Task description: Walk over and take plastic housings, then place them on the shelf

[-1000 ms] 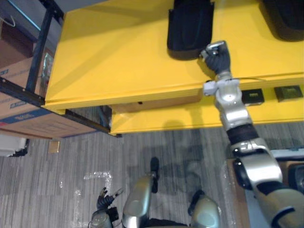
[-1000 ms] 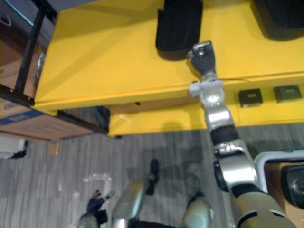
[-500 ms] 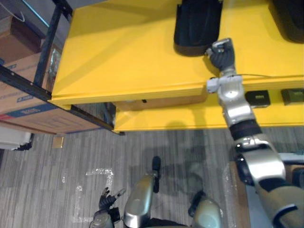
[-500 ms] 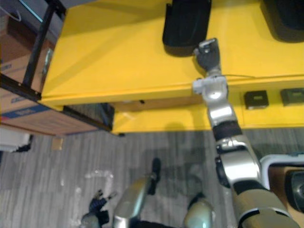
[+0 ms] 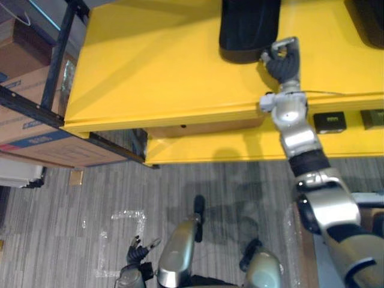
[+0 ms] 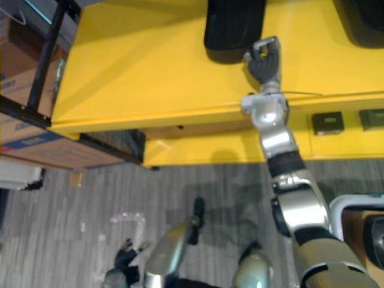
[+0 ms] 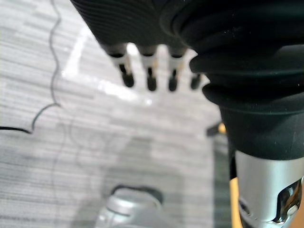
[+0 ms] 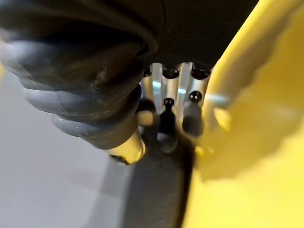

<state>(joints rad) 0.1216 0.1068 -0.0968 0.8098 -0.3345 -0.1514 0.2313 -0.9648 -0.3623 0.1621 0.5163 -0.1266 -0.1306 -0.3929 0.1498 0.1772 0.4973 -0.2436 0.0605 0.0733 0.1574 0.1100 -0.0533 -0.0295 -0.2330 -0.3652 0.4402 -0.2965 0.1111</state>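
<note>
On the yellow shelf [image 5: 156, 66], two black plastic housings are counted: a middle housing [image 5: 249, 27] and a second housing [image 6: 363, 21] well apart to its right. Two small dark squares [image 5: 330, 122] are seen on the lower ledge [image 5: 240, 144]. The right arm is extended up over the shelf edge, and the right hand [image 5: 282, 60] is held at the middle housing's near right corner; whether anything is gripped cannot be told. The left hand [image 5: 135, 252] is held low over the floor [image 5: 72, 204], fingers [image 7: 127, 71] straight and loose. The middle housing's long axis is laid front to back, rounded end toward the robot.
</note>
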